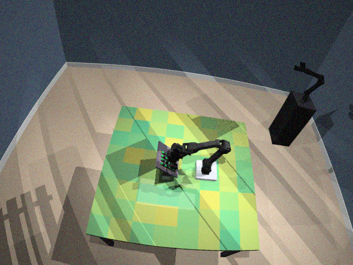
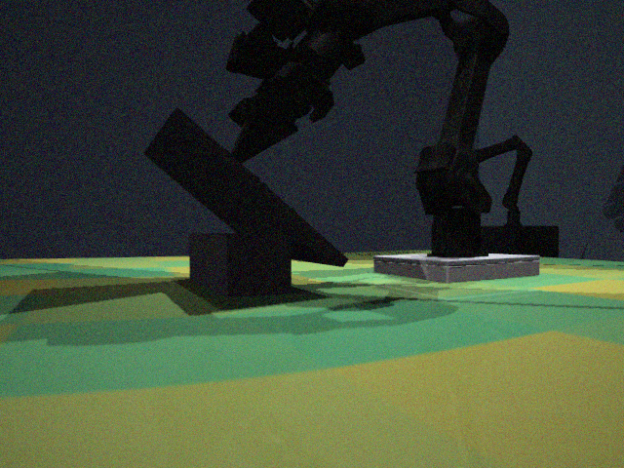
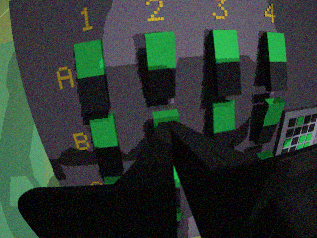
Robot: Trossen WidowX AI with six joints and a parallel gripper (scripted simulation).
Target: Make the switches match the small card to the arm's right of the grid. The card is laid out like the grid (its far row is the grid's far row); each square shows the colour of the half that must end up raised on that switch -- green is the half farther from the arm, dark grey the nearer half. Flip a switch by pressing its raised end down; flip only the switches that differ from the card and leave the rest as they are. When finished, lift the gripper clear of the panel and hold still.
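The tilted grey panel [image 1: 160, 146] [image 2: 242, 196] [image 3: 190, 42] bears a grid of green and dark grey switches. In the wrist view switches A1 [image 3: 89, 59], A2 [image 3: 159, 50], A3 [image 3: 225, 46] and A4 [image 3: 276, 47] show in full, B1 nearly so [image 3: 104, 131], and B3 [image 3: 223, 117] and B4 [image 3: 272, 113] only in part. My gripper [image 2: 239, 157] [image 3: 166, 130] is shut and empty, its tips at or just over switch B2 [image 3: 165, 117]. The tips hide B2's dark half; contact is unclear. Rows C and D are mostly hidden. The card [image 3: 300, 130] is partly visible at the right.
The panel rests on a dark block [image 2: 209, 261]. The arm's white base plate [image 1: 206, 178] [image 2: 484, 269] stands on the patchwork table top [image 1: 168, 236] [image 2: 302, 408]. A second dark arm on a black pedestal [image 1: 290, 122] stands away from the table.
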